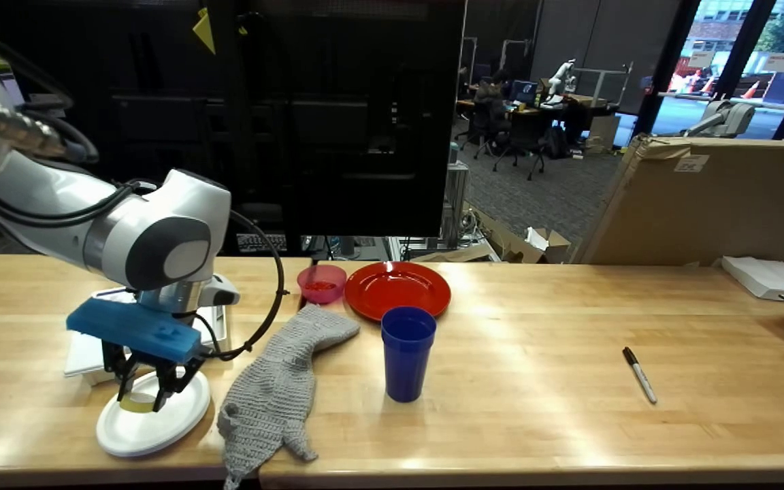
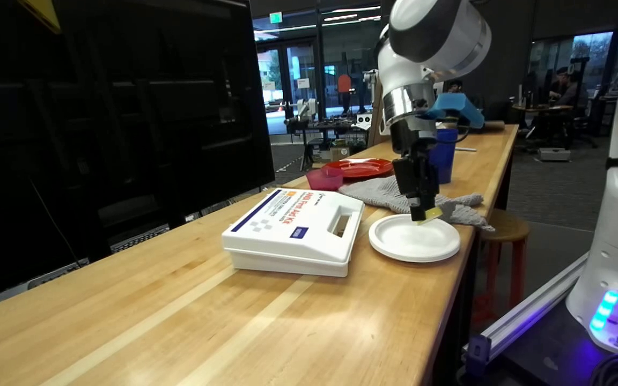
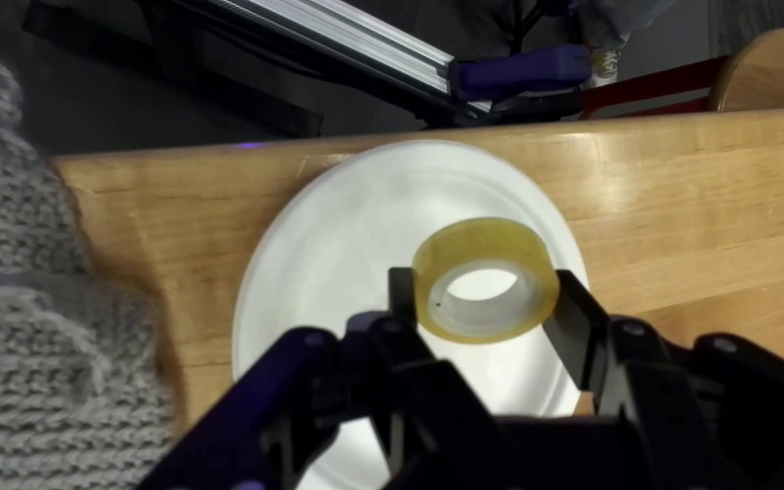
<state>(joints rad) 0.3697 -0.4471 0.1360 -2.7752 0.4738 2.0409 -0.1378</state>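
Your gripper point(image 3: 480, 294) clasps the tape roll point(image 3: 484, 239) by opposite sides — likely for balance; the white plate point(image 1: 184, 415) lies beneath, near left.

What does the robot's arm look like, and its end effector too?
The arm is rounded and white, with dark grey patches and a shiny silver collar. Black cables loop along it. The end effector is black, with two jointed fingers. A bright blue block sits above them.
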